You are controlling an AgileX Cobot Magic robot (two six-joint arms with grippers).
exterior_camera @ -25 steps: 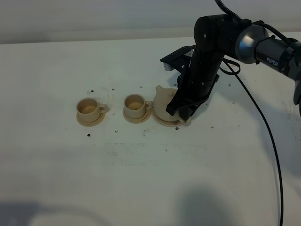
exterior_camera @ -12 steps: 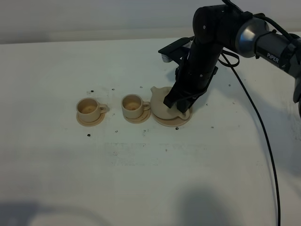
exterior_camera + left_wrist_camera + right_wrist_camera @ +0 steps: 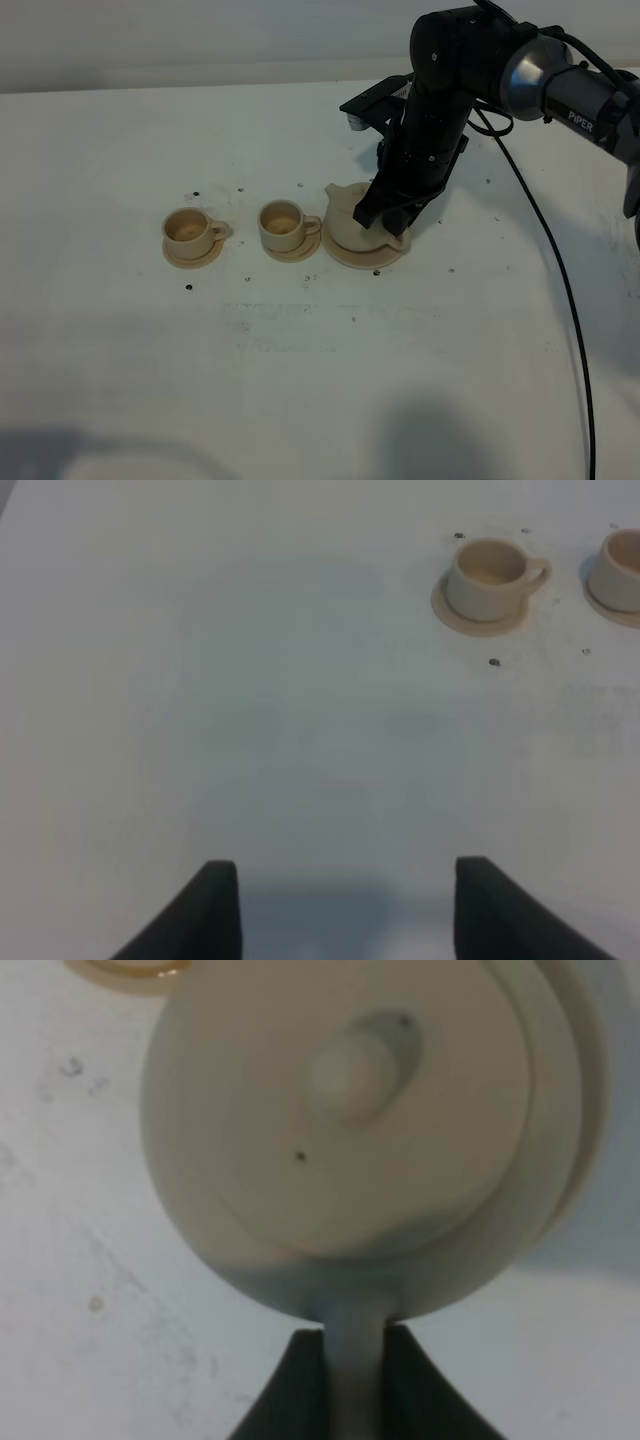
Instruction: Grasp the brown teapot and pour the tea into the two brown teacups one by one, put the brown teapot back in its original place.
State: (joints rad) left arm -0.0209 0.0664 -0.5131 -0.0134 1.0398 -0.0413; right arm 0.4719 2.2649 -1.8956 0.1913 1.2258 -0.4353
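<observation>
Beige teapot (image 3: pixel 345 222) on saucer (image 3: pixel 350 263), teacup (image 3: pixel 283 226) alongside

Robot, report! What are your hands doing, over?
Right hand shut on round beige ceramic teapot, at handle. Left hand open, empty. Small beige ceramic cups unobstructed.

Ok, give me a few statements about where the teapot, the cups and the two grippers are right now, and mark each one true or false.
1. The right gripper is shut on the handle of the beige teapot. True.
2. The teapot is tilted over a cup. False: it is upright over the wide saucer.
3. The left gripper holds a cup. False: it is open and holds nothing.
4. Both teacups stand on small saucers. True.
</observation>
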